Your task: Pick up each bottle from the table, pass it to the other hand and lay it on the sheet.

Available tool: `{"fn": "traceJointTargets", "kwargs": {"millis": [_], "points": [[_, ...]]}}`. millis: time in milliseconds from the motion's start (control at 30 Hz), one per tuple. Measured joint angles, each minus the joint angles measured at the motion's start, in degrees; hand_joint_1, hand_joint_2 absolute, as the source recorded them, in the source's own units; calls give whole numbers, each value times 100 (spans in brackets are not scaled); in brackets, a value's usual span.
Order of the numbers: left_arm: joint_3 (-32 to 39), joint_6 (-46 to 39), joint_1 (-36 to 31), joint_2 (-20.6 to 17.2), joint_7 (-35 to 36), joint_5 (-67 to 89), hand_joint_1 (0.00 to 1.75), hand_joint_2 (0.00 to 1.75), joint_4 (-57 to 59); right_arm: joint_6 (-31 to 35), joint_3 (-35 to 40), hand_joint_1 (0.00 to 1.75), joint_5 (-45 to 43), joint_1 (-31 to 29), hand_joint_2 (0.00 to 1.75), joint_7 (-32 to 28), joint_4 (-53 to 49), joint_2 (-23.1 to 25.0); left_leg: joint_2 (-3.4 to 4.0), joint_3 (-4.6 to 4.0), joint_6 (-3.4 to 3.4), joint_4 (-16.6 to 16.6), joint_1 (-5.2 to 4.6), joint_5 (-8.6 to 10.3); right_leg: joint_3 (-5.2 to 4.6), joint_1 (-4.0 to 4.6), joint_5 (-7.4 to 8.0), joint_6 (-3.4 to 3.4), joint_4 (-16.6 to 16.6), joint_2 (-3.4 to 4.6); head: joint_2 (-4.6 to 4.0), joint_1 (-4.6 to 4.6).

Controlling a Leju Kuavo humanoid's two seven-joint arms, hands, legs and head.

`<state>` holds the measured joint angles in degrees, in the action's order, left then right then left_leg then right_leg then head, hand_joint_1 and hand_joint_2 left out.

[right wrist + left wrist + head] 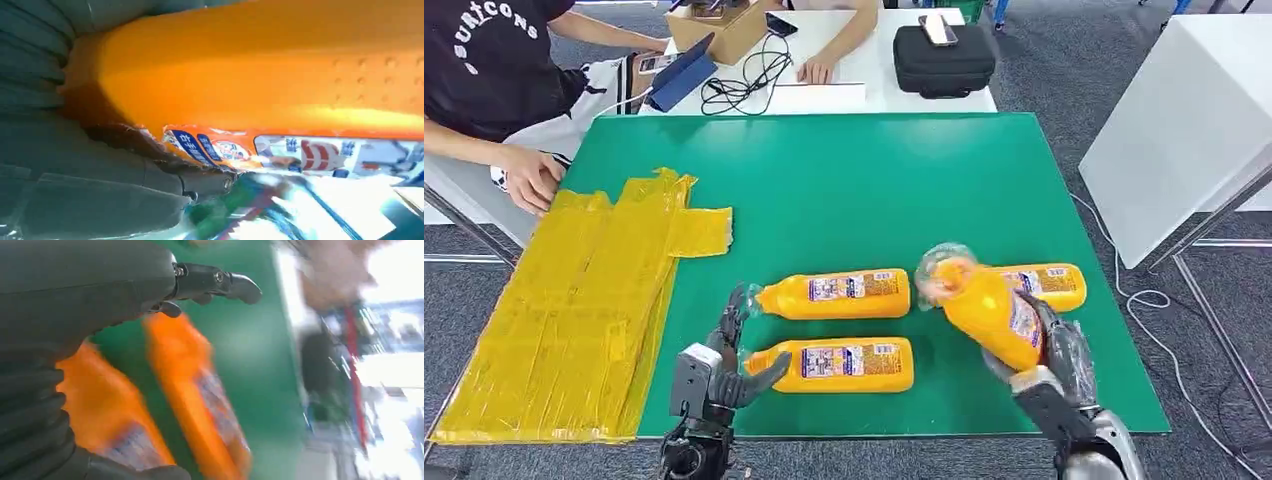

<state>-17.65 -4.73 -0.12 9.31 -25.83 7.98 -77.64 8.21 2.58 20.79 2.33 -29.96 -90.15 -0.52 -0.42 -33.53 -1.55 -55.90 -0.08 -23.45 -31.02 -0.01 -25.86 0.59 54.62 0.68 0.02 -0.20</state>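
Mid-handover: right hand (pixel 1049 362) clamped round the lower body of a lifted bottle (pixel 986 305), neck and clear cap tilted up and toward the left hand (pixel 724 368). Left fingers (pixel 734 310) spread and holding nothing, hovering much higher than the necks of two more bottles lying flat on the green tabletop (pixel 854 180).

To do this step well: carry the held bottle across above the lying ones, not through them. Bring the free neck end to the open left fingers so both hands have separate stretches of body to grip. Close the left fingers fully before slackening the right. Keep the bottle near level during the swap, since a smooth plastic body may slide under a loose grip.

Held bottle: orange, opaque, slim, with a printed blue-and-white label (pixel 320 155) low on the side and a dimpled patch away from the right fingers, seen in the right wrist view. Probably full, though hard to tell from here. Nearer lying bottle (pixel 836 363) well below the left fingers; farther one (pixel 839 294) just beyond it; a fourth (pixel 1052 284) behind the right hand. Yellow sheet (pixel 564 310) beyond the left hand, at the tabletop's edge, well apart from the held bottle.
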Motion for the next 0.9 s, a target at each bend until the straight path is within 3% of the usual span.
{"fn": "traceJointTargets", "kwargs": {"millis": [67,200,900], "points": [[-183,237,-386,-28,429,0,0,175,-353,341,89,175,-327,-412,175,-341,368,344,-1,12,-8,0,0,6,10,-1,4,6,0,-1,0,-5],[-396,351,-669,-57,649,0,0,175,-744,650,422,175,-620,-712,175,-352,635,589,-9,19,-8,0,1,9,18,-1,3,6,2,-6,0,-4],[-689,447,-875,-192,574,-260,0,175,-1101,862,1043,175,-824,-421,175,-422,37,686,-9,2,-10,0,-2,5,3,-5,1,9,0,-6,0,-4]]}}
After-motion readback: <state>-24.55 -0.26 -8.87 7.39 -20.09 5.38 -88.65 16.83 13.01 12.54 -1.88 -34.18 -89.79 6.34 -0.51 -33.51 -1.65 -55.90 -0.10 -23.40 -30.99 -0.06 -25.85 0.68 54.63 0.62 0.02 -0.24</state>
